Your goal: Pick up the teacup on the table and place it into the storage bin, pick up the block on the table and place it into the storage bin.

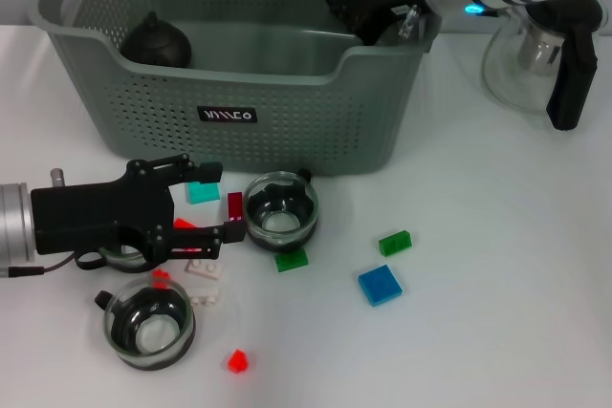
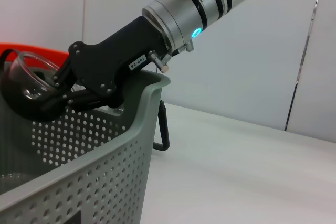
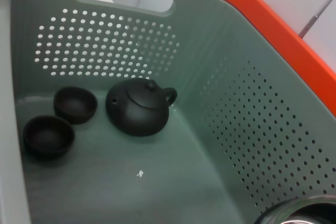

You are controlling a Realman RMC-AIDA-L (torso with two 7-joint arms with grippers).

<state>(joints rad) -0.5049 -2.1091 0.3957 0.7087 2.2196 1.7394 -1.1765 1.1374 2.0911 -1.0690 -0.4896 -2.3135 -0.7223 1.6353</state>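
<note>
The right gripper (image 1: 368, 7) hangs over the far right corner of the storage bin (image 1: 287, 93), its fingers clamped on a glass teacup (image 2: 29, 90) that tilts inside the bin. From the right wrist view the bin floor already holds a dark teapot (image 3: 139, 107) and 2 small dark cups (image 3: 63, 121), so a careless release could knock glass against pottery. The cup looks light, stiff, smooth and breakable; I judge it best held across the rim and wall, as it is now, and lowered before letting go.

Over the table, the left gripper (image 1: 210, 203) hovers near the bin's front wall, its fingers apart above some small pieces, with a red block (image 1: 234, 204) and a teal block (image 1: 202, 192) below the tips. A second glass teacup (image 1: 280, 210) stands well below the lower fingertip; a third (image 1: 148, 324) stands nearer the front edge. Green blocks (image 1: 394, 242), a blue block (image 1: 380, 285) and a small red piece (image 1: 237, 361) are scattered to the right. The blocks look hard and light, but the crowding leaves little room for the fingers. A glass pitcher (image 1: 521, 64) stands beyond the bin.
</note>
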